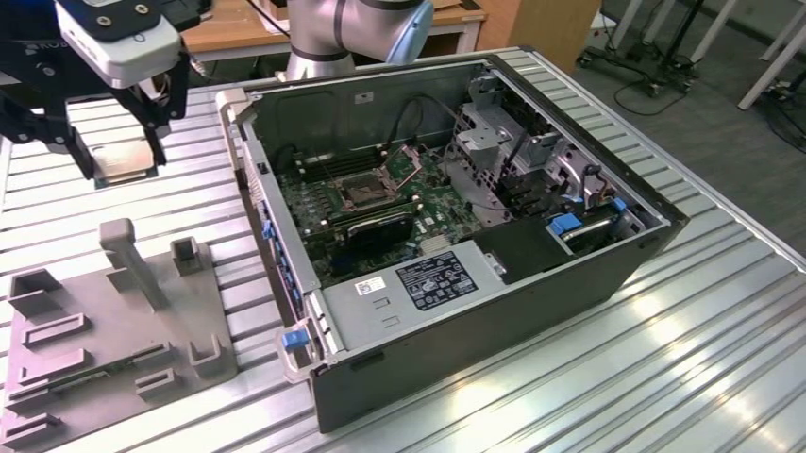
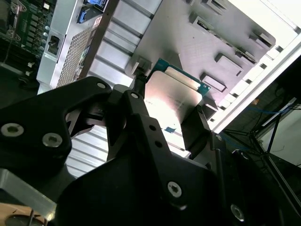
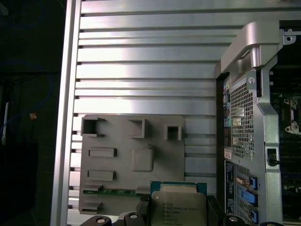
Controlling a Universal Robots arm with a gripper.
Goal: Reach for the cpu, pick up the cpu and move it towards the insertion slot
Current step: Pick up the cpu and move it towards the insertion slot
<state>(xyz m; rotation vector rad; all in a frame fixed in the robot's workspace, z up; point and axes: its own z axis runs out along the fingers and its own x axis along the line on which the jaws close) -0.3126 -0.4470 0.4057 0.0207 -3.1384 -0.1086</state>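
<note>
At the exterior view's upper left, the cpu (image 1: 127, 162) was gripped by its edges between closed fingers (image 1: 154, 142), likely to spare its contacts, well apart from the insertion slot (image 1: 365, 192).

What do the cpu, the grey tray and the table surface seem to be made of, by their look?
The cpu: a pale metal lid with a soft sheen, on a thin green board, likely fibreglass. The grey tray: probably plastic, matt and even, without glare. The table: likely aluminium, ribbed slats with bright silvery reflections.
</note>
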